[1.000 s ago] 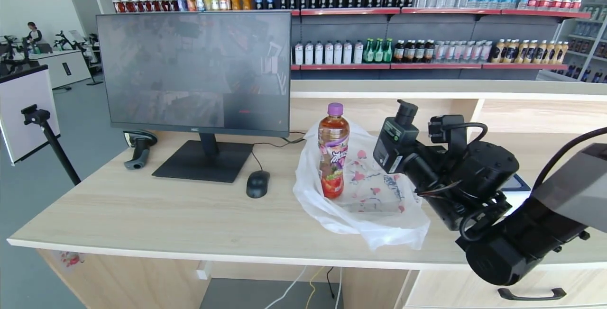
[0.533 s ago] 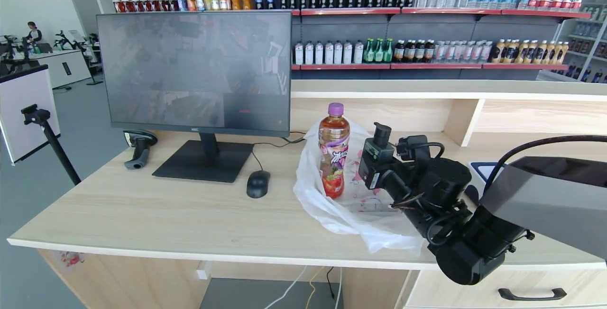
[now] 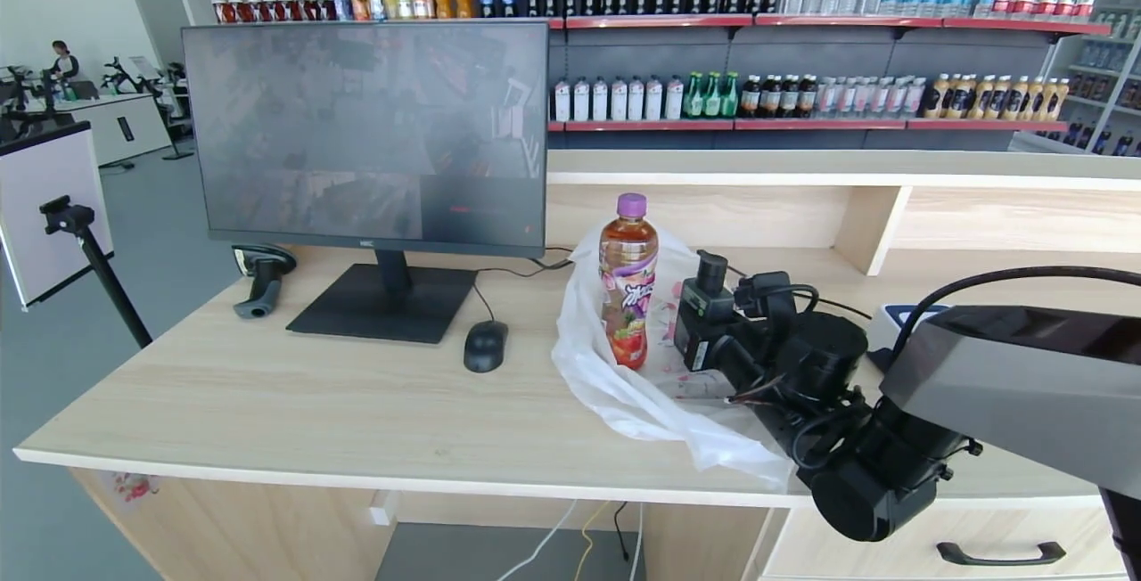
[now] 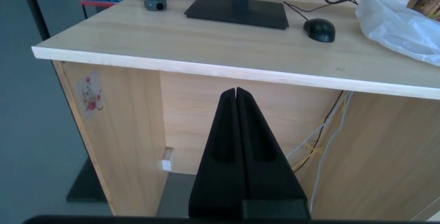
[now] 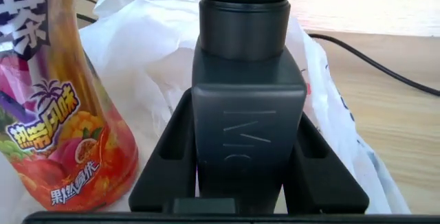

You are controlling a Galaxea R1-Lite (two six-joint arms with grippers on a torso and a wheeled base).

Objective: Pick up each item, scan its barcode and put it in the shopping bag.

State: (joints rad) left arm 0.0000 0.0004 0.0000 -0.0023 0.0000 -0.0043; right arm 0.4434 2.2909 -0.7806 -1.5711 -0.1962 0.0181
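Observation:
An orange drink bottle (image 3: pixel 627 282) with a purple cap stands upright amid the crumpled white shopping bag (image 3: pixel 642 394) on the counter. My right gripper (image 3: pixel 709 340) is shut on a black boxy item (image 3: pixel 704 305) with a round cap, held low over the bag just right of the bottle. In the right wrist view the item (image 5: pixel 247 107) sits between the gripper (image 5: pixel 247 162) fingers, with the bottle (image 5: pixel 55 121) beside it and the bag (image 5: pixel 158 38) behind. My left gripper (image 4: pixel 237 100) is shut on nothing, below the counter's front edge.
A handheld barcode scanner (image 3: pixel 260 278) rests at the counter's (image 3: pixel 267 403) back left beside a monitor (image 3: pixel 365 135). A black mouse (image 3: pixel 484 345) lies left of the bag. A white and blue device (image 3: pixel 891 323) sits behind my right arm. Drink shelves line the back.
My right arm has come down and to the left with the black item, from above the bag's right side to just beside the bottle. Bottle and bag have stayed put.

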